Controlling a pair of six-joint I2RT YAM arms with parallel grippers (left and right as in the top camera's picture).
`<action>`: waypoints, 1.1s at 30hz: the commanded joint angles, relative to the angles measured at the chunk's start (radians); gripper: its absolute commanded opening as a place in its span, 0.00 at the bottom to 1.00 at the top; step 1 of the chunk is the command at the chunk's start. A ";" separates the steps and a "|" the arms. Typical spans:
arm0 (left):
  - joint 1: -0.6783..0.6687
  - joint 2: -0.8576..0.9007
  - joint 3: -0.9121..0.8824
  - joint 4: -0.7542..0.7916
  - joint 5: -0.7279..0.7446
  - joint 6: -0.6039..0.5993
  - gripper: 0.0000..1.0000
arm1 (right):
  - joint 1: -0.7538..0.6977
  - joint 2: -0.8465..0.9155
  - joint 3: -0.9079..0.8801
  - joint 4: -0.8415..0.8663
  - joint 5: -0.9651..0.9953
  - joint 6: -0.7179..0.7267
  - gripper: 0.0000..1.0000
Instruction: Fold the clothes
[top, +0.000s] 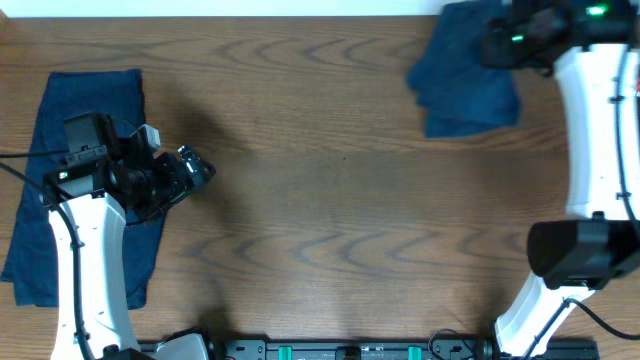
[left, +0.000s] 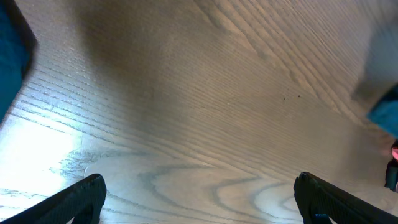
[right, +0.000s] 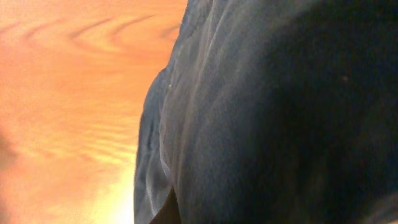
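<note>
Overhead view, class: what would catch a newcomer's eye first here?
The crumpled navy garment at the far right corner of the table, with the right gripper over it. Next, a second navy garment lying flat along the left edge, partly under the left arm, whose left gripper hangs open over bare wood.

A brown, wood-grain counter (top: 330, 190) fills the overhead view, its arched grain running from the left edge to the right. Beyond the far edge runs a pale white strip (top: 220, 6). Along the near edge, about the middle, lies a black rail with green marks (top: 345, 351).
</note>
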 joint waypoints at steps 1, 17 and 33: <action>-0.003 0.006 0.021 -0.005 -0.005 0.010 0.98 | -0.095 -0.013 0.059 -0.013 0.016 -0.026 0.01; -0.003 0.006 0.021 -0.012 -0.005 0.010 0.98 | -0.346 -0.008 0.062 0.023 -0.157 -0.093 0.01; -0.003 0.006 0.021 -0.015 -0.005 0.010 0.98 | -0.346 0.024 0.061 0.281 -0.028 -0.157 0.01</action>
